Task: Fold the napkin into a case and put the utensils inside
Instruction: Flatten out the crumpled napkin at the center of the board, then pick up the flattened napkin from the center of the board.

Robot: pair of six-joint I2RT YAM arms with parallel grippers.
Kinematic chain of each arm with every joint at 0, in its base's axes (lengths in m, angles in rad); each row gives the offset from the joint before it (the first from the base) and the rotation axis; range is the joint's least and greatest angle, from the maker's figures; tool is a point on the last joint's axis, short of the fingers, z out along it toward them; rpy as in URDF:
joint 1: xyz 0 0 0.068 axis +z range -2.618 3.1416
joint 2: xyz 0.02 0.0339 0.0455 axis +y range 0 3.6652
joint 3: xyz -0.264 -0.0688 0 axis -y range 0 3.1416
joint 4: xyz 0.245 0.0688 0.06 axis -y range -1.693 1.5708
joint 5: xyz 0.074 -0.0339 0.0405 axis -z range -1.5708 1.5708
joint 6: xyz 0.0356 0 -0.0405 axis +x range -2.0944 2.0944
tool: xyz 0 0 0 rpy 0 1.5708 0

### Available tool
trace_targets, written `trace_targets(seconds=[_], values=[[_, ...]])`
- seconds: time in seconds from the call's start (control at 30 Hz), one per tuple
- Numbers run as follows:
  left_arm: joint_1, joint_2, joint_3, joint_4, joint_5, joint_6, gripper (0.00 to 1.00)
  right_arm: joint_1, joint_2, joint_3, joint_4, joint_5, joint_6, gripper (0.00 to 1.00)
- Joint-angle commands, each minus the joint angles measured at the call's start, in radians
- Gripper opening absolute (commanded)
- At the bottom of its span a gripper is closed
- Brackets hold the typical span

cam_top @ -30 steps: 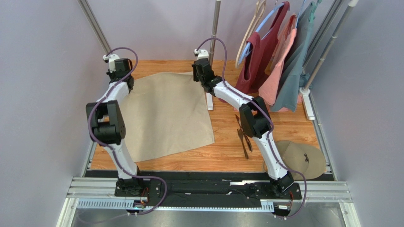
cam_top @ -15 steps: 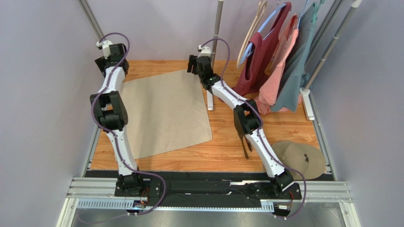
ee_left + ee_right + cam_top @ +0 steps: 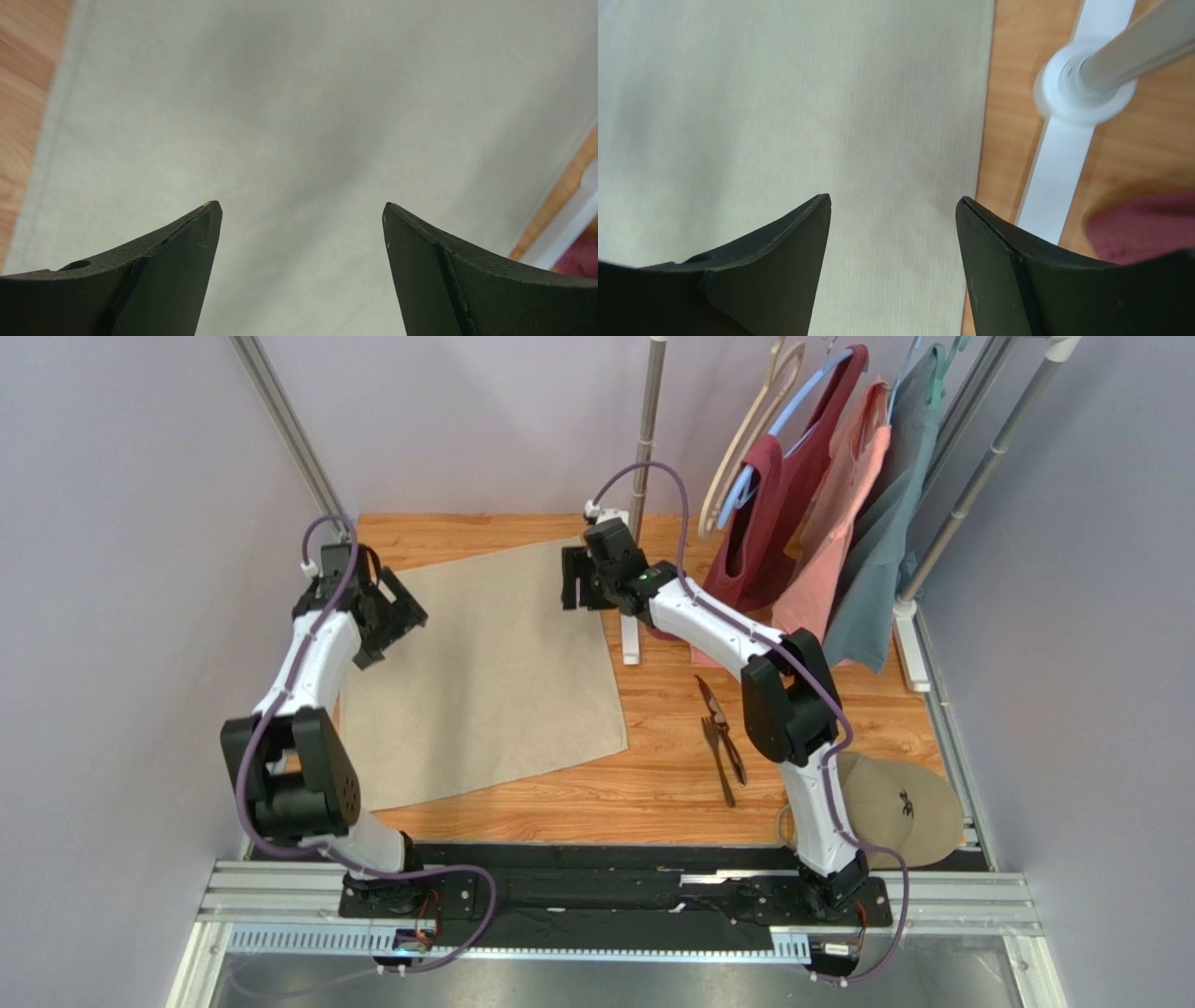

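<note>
The napkin is lying flat and unfolded on the left half of the wooden table. The left hand is hanging over the napkin's far left part, its fingers spread wide with nothing between them. The right hand is hanging over the far right edge, also spread and empty. The utensils are lying on bare wood to the right, apart from the napkin.
</note>
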Motion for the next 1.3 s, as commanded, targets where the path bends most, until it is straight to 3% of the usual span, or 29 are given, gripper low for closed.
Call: trace_targets(seconds=[0.0, 0.17, 0.27, 0.4, 0.43, 0.57, 1.0, 1.17, 1.2, 1.27], values=[[-0.058, -0.112, -0.140, -0.031, 0.178, -0.076, 0.92, 0.061, -0.123, -0.118, -0.249, -0.033, 0.057, 0.70], [-0.085, -0.291, -0.221, -0.203, 0.118, -0.114, 0.94, 0.101, -0.362, -0.461, -0.238, 0.036, 0.177, 0.61], [-0.085, -0.436, -0.244, -0.330, 0.030, -0.157, 0.94, 0.115, -0.416, -0.623, -0.192, 0.056, 0.289, 0.53], [-0.084, -0.579, -0.254, -0.490, -0.110, -0.228, 0.95, 0.161, -0.370, -0.634, -0.244, 0.128, 0.317, 0.52], [-0.085, -0.597, -0.254, -0.511, -0.132, -0.243, 0.95, 0.164, -0.367, -0.646, -0.241, 0.130, 0.333, 0.47], [-0.078, -0.651, -0.275, -0.565, -0.170, -0.262, 0.94, 0.179, -0.364, -0.669, -0.201, 0.123, 0.347, 0.45], [-0.036, -0.581, -0.280, -0.633, -0.193, -0.309, 0.94, 0.241, -0.287, -0.678, -0.219, 0.157, 0.433, 0.40], [-0.026, -0.577, -0.281, -0.639, -0.192, -0.337, 0.96, 0.236, -0.255, -0.695, -0.221, 0.197, 0.476, 0.31], [-0.024, -0.582, -0.289, -0.634, -0.190, -0.352, 0.96, 0.234, -0.255, -0.698, -0.215, 0.203, 0.479, 0.21], [-0.012, -0.587, -0.322, -0.602, -0.184, -0.369, 0.96, 0.222, -0.263, -0.689, -0.215, 0.237, 0.475, 0.16]])
